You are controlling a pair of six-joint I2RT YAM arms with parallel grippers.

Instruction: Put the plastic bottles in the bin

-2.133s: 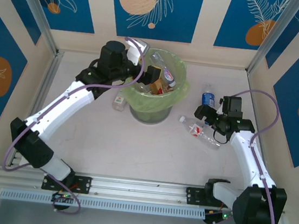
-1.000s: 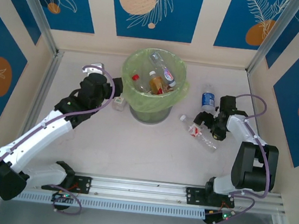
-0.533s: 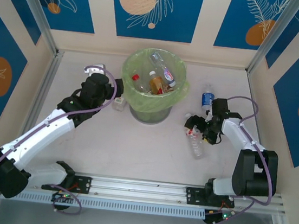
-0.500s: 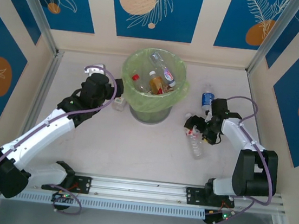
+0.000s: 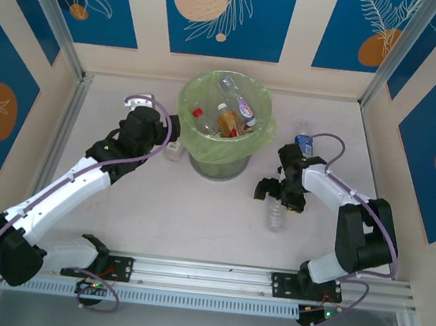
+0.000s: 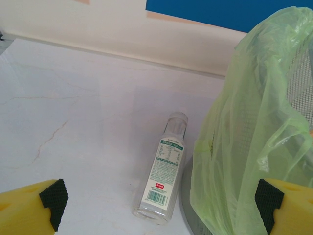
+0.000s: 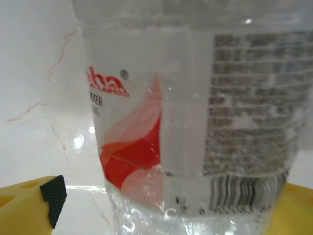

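Observation:
The grey bin (image 5: 219, 163) with its lime-green bag (image 6: 254, 122) holds several bottles (image 5: 230, 117). A small clear bottle with a white label (image 6: 164, 181) lies on the table against the bin's left side (image 5: 174, 150). My left gripper (image 5: 171, 128) hovers over it, open, its pads (image 6: 53, 198) far apart. A clear bottle with a red-white label (image 7: 186, 122) (image 5: 276, 215) lies right of the bin. My right gripper (image 5: 277, 192) straddles it, open, with a gap at the left pad (image 7: 51, 196). A blue-labelled bottle (image 5: 304, 142) lies behind the right arm.
Cream walls with blue panels close the table at the back and both sides. An aluminium rail (image 5: 204, 277) runs along the near edge. Open tabletop (image 5: 188, 215) lies in front of the bin between the arms.
The left gripper left the bin's mouth and came down at its left side. The right gripper swung left, and the red-white bottle turned and slid left with it.

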